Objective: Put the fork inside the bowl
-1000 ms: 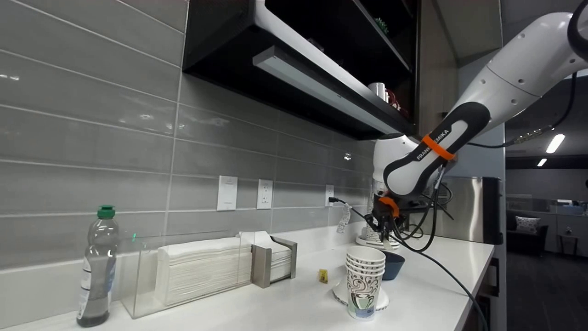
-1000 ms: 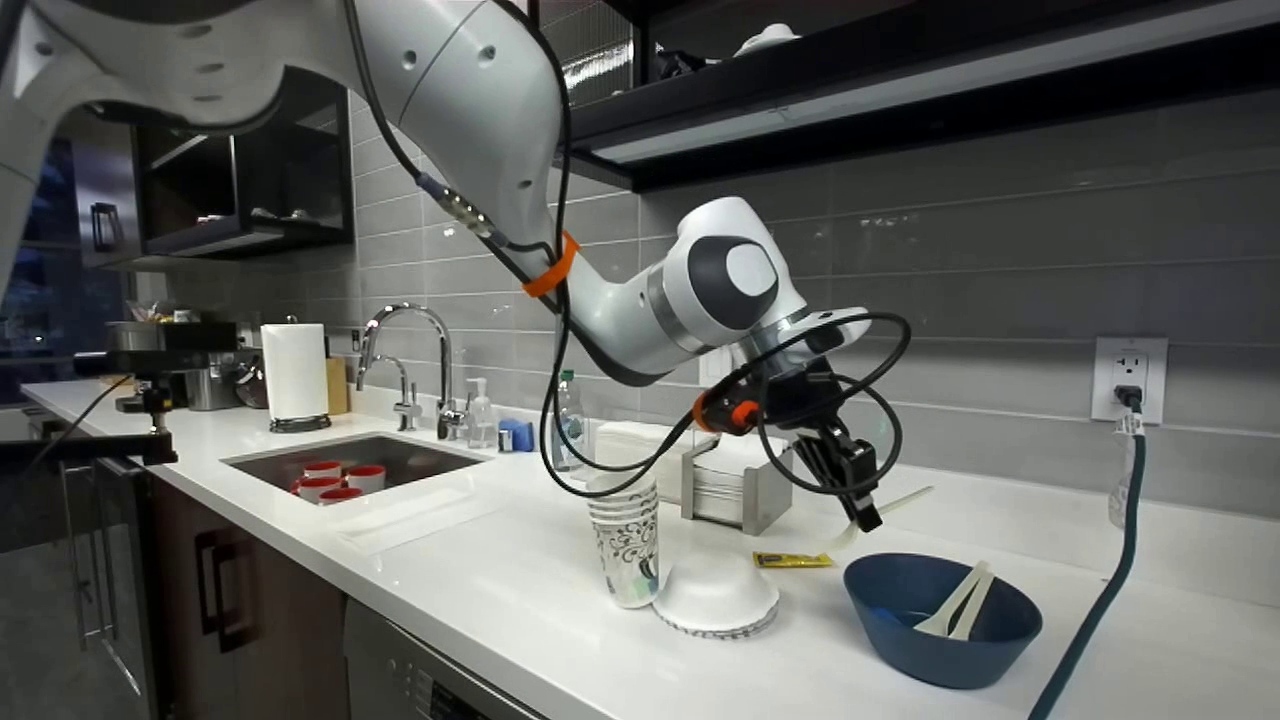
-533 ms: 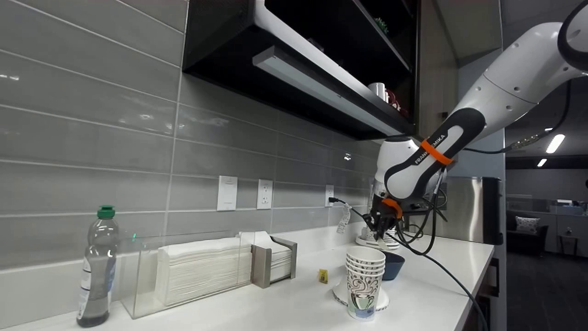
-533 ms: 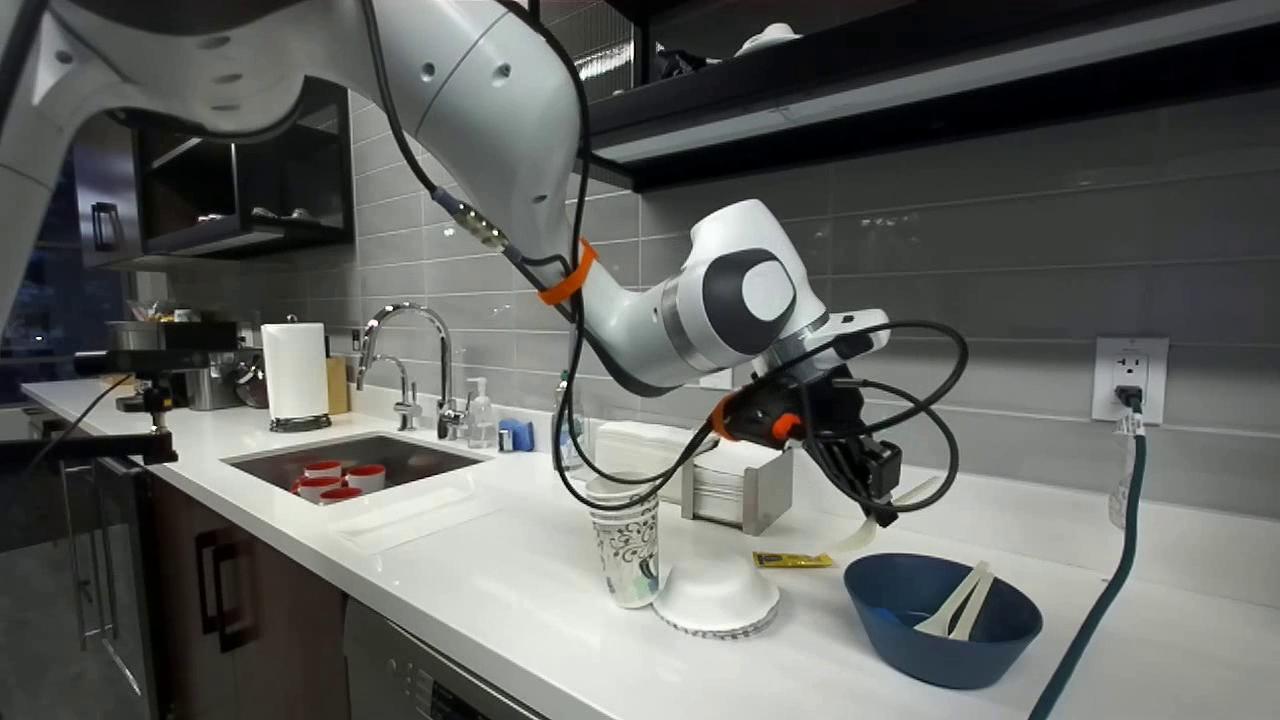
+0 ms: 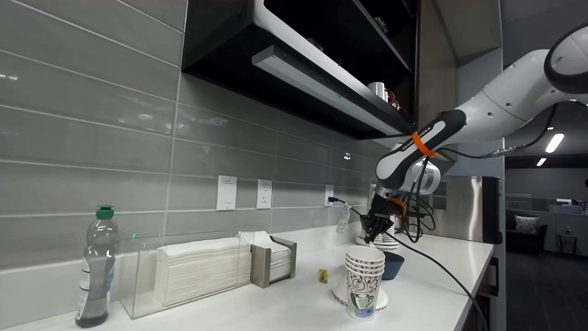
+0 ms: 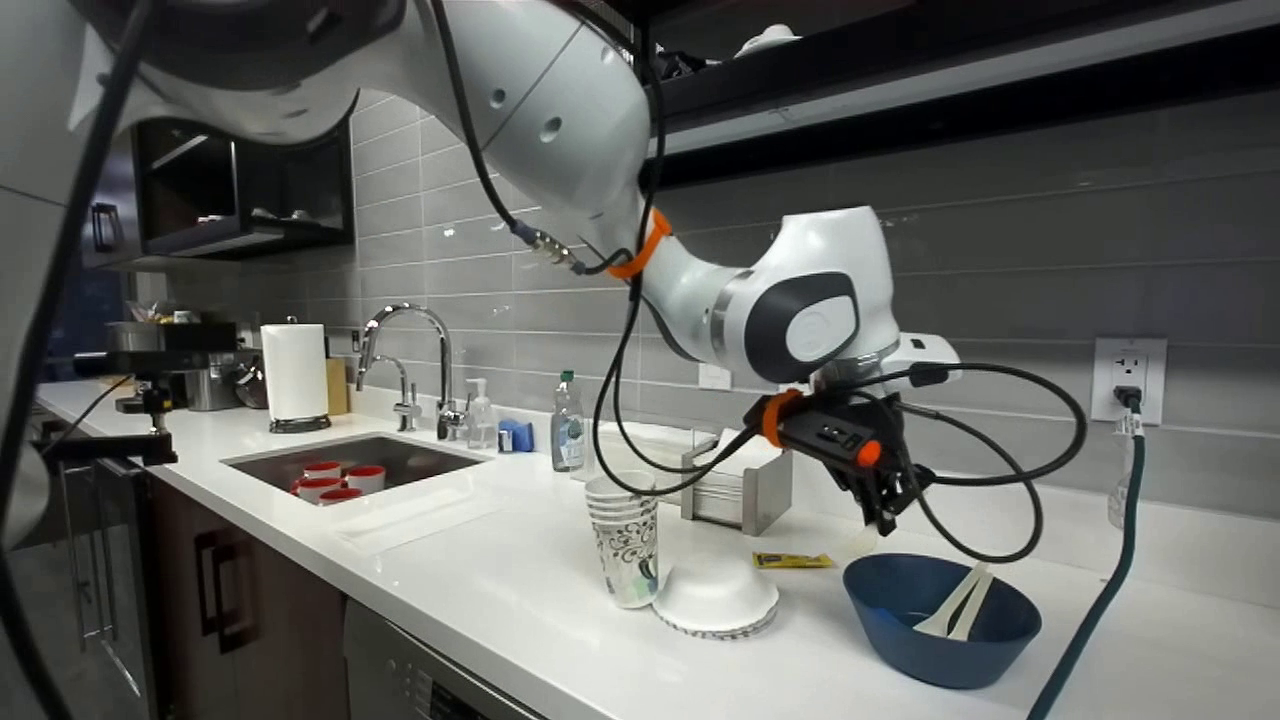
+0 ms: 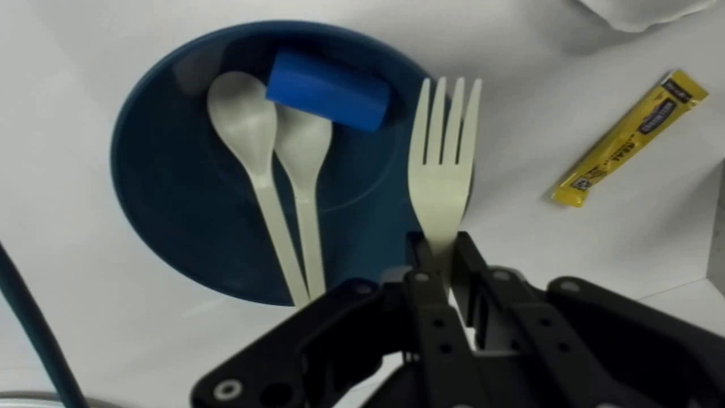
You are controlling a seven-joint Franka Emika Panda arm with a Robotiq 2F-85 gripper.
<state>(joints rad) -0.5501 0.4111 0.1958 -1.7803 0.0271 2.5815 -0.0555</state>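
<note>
Arm (image 5: 498, 99) white, smooth, rounded, pocked with small round recesses (image 6: 550, 129). Dark trim (image 5: 456, 122) carries pale lettering (image 5: 425, 131) ending "MIKA", cut across by an orange band (image 5: 423, 145). Dark joint cap (image 6: 805, 328), pale oval centre. Black cables (image 6: 985, 367) looped outside, metallic connector (image 6: 549, 248) on one. Gripper (image 7: 440, 246) black: jointed bars (image 7: 442, 337), pale round screws (image 7: 227, 390). Bright orange disc (image 6: 868, 454) on the black housing (image 6: 828, 432) above; second orange band (image 6: 775, 415) there too.

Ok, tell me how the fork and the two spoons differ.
The fork ends in four tines; the two spoons end in rounded scoops. The fork is held up in the gripper; the two spoons rest inside the dark blue bowl, their handles reaching its rim. Shared: all are a pale off-white.
</note>
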